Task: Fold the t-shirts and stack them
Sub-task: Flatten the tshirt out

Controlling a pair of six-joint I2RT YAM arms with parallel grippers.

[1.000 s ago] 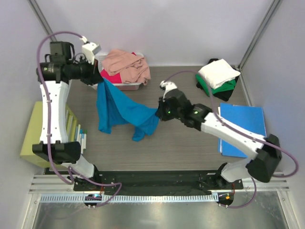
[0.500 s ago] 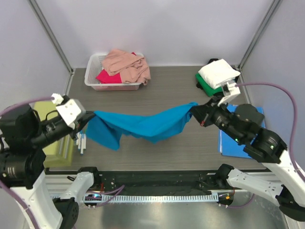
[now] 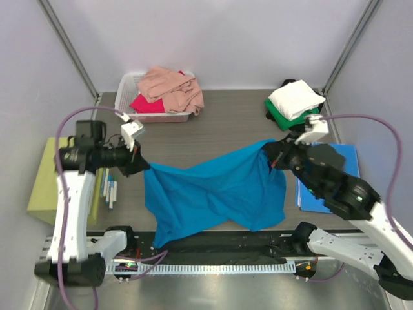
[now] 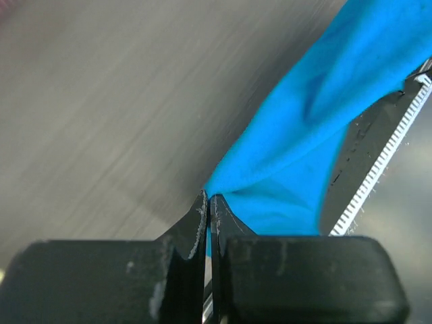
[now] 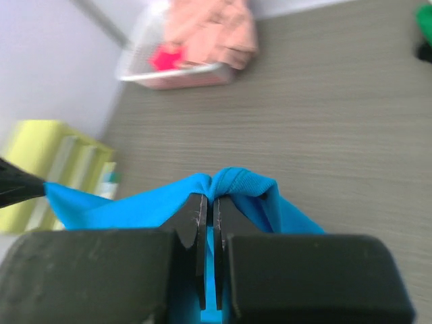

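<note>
Sagging wide, the rumpled teal-blue t-shirt [image 3: 219, 194] perhaps brushes the table [image 3: 226, 123].

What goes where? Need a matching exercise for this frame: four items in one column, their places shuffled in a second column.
Things
1. teal-blue t-shirt
2. salmon pink t-shirt
3. white t-shirt
4. blue sheet

Places
A. on top of the green t-shirt, far right corner
B. flat on the table, right edge
C. heaped in the white basket, far left
D. stretched between the left gripper and the right gripper, both shut on it

Pairs: 1-D, 2-C, 3-A, 4-B
</note>
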